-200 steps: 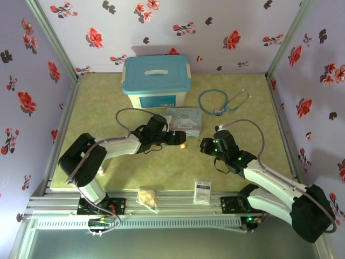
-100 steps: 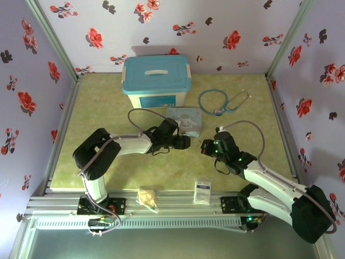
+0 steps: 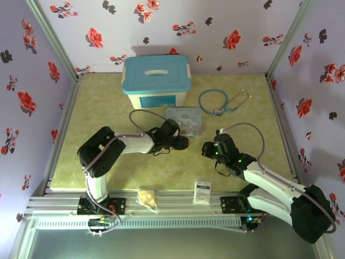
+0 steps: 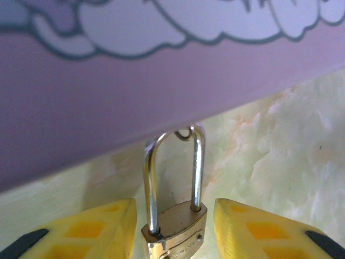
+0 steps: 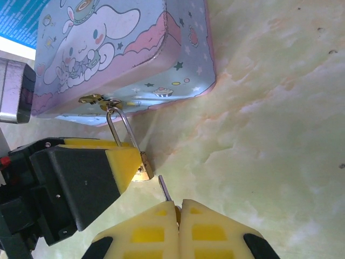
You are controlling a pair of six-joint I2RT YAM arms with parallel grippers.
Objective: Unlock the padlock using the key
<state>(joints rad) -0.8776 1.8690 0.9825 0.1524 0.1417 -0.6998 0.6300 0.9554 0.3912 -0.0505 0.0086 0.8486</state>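
A small brass padlock [image 4: 175, 229] hangs by its silvery shackle [image 4: 197, 167] from the clasp of a pastel cartoon tin [image 3: 184, 118]. My left gripper [image 4: 175, 216] is open and straddles the padlock body. A narrow gap shows between each yellow finger [image 4: 105, 229] and the body. In the right wrist view the padlock [image 5: 144, 170] sits at the tip of the left finger [image 5: 121, 162]. My right gripper [image 5: 179, 208] is shut on the key [image 5: 164, 188]. The thin dark blade sticks out from its fingertips toward the padlock's bottom, a short way off it.
A white box with a blue lid [image 3: 156, 81] stands behind the tin. A blue stethoscope [image 3: 222, 101] lies at the back right. A white packet [image 3: 202, 190] and a crumpled beige lump [image 3: 147, 197] lie near the front rail. Floral walls enclose the mat.
My left gripper moved down at the tin's front and narrowed its jaws around the padlock. The right gripper, still holding the key, shifted slightly toward the near edge.
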